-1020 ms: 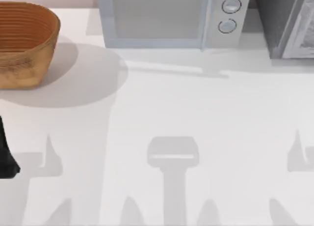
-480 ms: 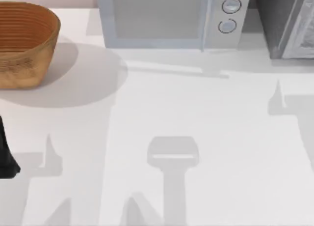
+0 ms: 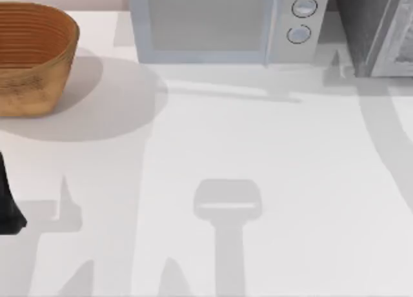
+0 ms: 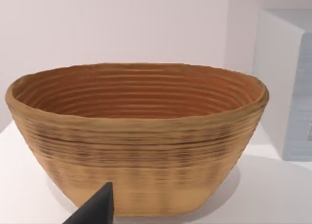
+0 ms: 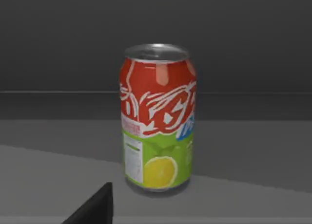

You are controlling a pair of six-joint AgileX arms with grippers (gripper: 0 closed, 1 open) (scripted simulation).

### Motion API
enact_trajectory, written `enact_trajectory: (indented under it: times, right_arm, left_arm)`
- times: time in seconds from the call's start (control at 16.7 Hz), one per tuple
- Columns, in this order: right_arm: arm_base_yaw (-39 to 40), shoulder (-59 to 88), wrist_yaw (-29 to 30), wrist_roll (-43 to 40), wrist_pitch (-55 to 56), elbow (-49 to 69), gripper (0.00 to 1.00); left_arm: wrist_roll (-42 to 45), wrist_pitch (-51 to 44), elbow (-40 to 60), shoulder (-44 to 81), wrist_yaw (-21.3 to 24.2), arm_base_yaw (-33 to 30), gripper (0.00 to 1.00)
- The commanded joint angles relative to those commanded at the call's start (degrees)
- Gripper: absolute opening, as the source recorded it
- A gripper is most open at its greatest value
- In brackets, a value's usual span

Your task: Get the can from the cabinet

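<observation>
Right wrist view: the can [image 5: 157, 118] stands upright in the dark cabinet [image 5: 243, 48] (fingers' state: cannot tell).

The basket [image 3: 32, 58] and left arm [image 3: 8, 200] are cut by the left edge; the cabinet [image 3: 377, 29] by the right.

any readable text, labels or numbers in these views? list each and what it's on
Nothing can be quoted with certainty.
Can: white script logo on the red band, too stylised and distorted to read.
Can, white panel beside the lemon picture: print too small to read.
Microwave: two round dials, no legible markings.
Basket: no text.
</observation>
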Motion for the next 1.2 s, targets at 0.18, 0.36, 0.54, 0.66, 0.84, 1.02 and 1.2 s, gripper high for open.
enact_trajectory:
  times: [0.18, 0.36, 0.54, 0.66, 0.84, 1.02, 1.2]
  right_arm:
    - [0.85, 5.81, 0.86, 0.08, -1.78, 7.77, 1.00]
    - [1.12, 7.55, 1.12, 0.11, -2.31, 10.06, 1.00]
    - [1.12, 7.55, 1.12, 0.11, -2.31, 10.06, 1.00]
    - [0.99, 7.31, 1.19, 0.11, -2.00, 9.71, 1.00]
    - [2.90, 6.88, 3.18, 0.02, 1.12, 6.56, 1.00]
    - [5.23, 6.55, 5.62, -0.11, 4.74, 2.51, 1.00]
    - [5.81, 6.47, 6.22, -0.14, 5.64, 1.51, 1.00]
  left_arm:
    - [0.00, 0.00, 0.00, 0.00, 0.00, 0.00, 1.00]
    - [0.00, 0.00, 0.00, 0.00, 0.00, 0.00, 1.00]
    - [0.00, 0.00, 0.00, 0.00, 0.00, 0.00, 1.00]
    - [0.00, 0.00, 0.00, 0.00, 0.00, 0.00, 1.00]
    - [0.00, 0.00, 0.00, 0.00, 0.00, 0.00, 1.00]
    - [0.00, 0.00, 0.00, 0.00, 0.00, 0.00, 1.00]
    - [0.00, 0.00, 0.00, 0.00, 0.00, 0.00, 1.00]
